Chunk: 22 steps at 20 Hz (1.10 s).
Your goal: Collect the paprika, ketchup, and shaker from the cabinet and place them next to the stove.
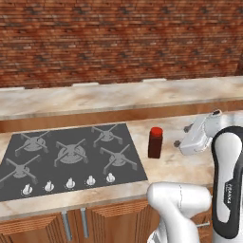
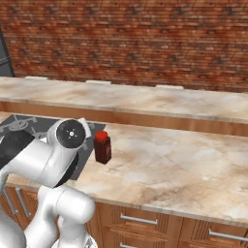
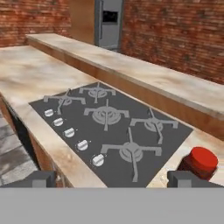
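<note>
The paprika jar [image 1: 155, 142] stood upright on the marble counter [image 1: 180, 166], just beside the right edge of the stove [image 1: 71, 156] and apart from it. Its red cap showed near the lower right of the hand view, close to one fingertip [image 3: 186, 178]. The gripper [image 3: 109, 179] hung above the counter's front edge with its jaws spread wide and nothing between them. It looked across the burner grates and the row of white knobs [image 3: 70, 132]. A brick wall [image 1: 118, 38] rose behind a raised ledge [image 1: 118, 97]. Wooden drawers [image 2: 145, 223] sat under the counter.
</note>
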Tool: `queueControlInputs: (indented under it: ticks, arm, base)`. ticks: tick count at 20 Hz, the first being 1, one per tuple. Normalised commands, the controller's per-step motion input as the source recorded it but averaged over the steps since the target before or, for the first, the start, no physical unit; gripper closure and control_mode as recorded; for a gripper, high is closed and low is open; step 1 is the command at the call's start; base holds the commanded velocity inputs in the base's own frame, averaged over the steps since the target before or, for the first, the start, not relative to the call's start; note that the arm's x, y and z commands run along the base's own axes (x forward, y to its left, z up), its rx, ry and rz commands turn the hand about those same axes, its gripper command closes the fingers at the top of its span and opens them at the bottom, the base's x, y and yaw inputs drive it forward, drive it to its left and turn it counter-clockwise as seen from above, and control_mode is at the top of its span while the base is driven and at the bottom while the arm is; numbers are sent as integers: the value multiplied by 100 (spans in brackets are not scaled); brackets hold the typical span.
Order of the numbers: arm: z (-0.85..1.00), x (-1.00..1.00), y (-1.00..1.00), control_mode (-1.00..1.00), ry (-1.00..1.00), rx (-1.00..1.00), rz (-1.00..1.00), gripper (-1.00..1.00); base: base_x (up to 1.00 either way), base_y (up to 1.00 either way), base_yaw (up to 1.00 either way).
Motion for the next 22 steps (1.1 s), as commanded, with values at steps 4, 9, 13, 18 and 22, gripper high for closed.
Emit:
queueControlInputs:
  ticks: [4,9,13,18,22]
  arm:
    - [5,-41,32,-100,9,-13,-35,-100]
    - [-9,-13,16,-100,4,-5,-15,-100]
    - [-20,-11,3,-100,-1,0,2,-100]
    - [-17,-29,9,100,-3,-2,5,-100]
    - [0,0,0,100,0,0,0,-100]
  base:
    - [0,0,0]
    - [0,0,0]
    - [0,0,0]
    - [-28,5,4]
    - [-97,0,-7]
